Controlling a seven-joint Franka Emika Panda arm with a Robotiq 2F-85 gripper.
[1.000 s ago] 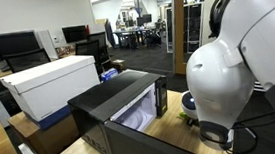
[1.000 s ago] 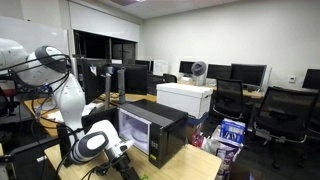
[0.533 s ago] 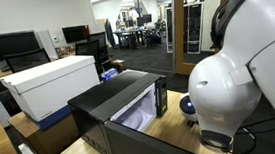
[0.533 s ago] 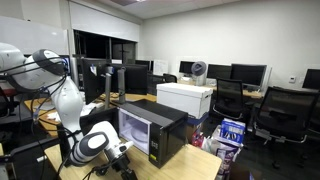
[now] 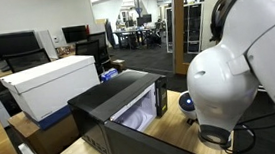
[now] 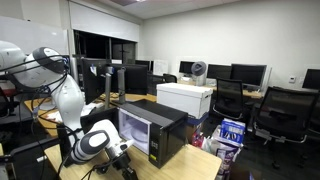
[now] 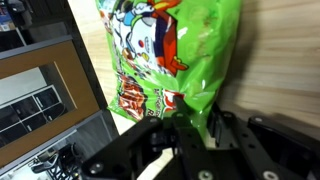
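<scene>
In the wrist view a green snack bag (image 7: 160, 50) with a cartoon print lies on the wooden table (image 7: 285, 60). My gripper (image 7: 197, 115) reaches in from the bottom, and its black fingers (image 7: 218, 122) pinch the bag's near end between them. The bag cannot be seen in either exterior view. In an exterior view the arm bends low beside the black microwave (image 6: 150, 130), with the gripper (image 6: 125, 168) down at table height near the frame's bottom edge.
The microwave (image 5: 121, 114) stands right next to the bag, with the office doorway showing in the wrist view (image 7: 40, 100). A white box (image 5: 48, 85) stands behind it. Office chairs (image 6: 275, 115), monitors and desks fill the room. The arm's large white link (image 5: 228, 74) blocks part of an exterior view.
The arm's white link has shifted slightly in an exterior view. No earlier wrist frame is given, so the fingers' movement cannot be seen.
</scene>
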